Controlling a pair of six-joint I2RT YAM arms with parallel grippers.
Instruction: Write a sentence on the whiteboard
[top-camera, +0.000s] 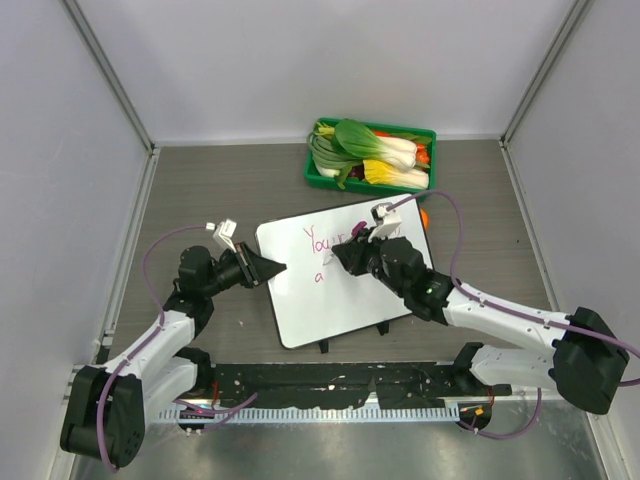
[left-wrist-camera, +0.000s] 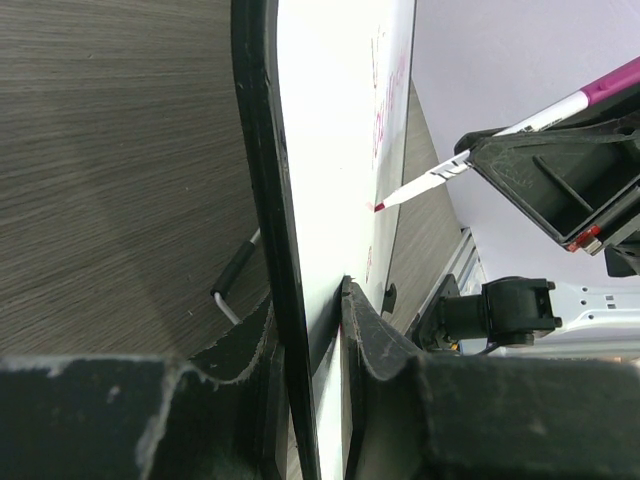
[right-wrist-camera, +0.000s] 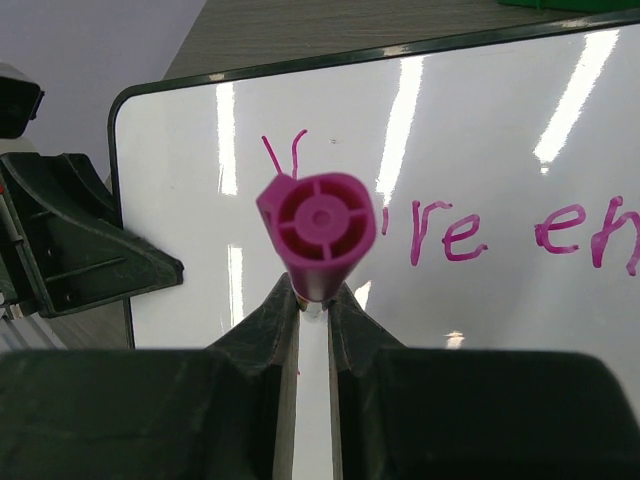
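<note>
The whiteboard (top-camera: 325, 310) lies tilted on the table, with the pink sentence (top-camera: 325, 240) on its upper part. My left gripper (top-camera: 275, 267) is shut on the board's left edge. In the left wrist view the black rim (left-wrist-camera: 262, 180) runs between the jaws of that gripper (left-wrist-camera: 308, 310). My right gripper (top-camera: 335, 255) hangs over the board, shut on a pink-capped marker (right-wrist-camera: 318, 232). Its tip (left-wrist-camera: 380, 207) is at the white surface, below the writing. The right wrist view shows the sentence (right-wrist-camera: 450, 235) reading "You're en", the marker end partly hiding the first word.
A green tray (top-camera: 315, 178) of bok choy and other vegetables stands behind the board. An orange item (top-camera: 425, 216) peeks out at the board's far right corner. Small black clips (top-camera: 323, 346) stick out from the board's near edge. Grey walls close in on three sides.
</note>
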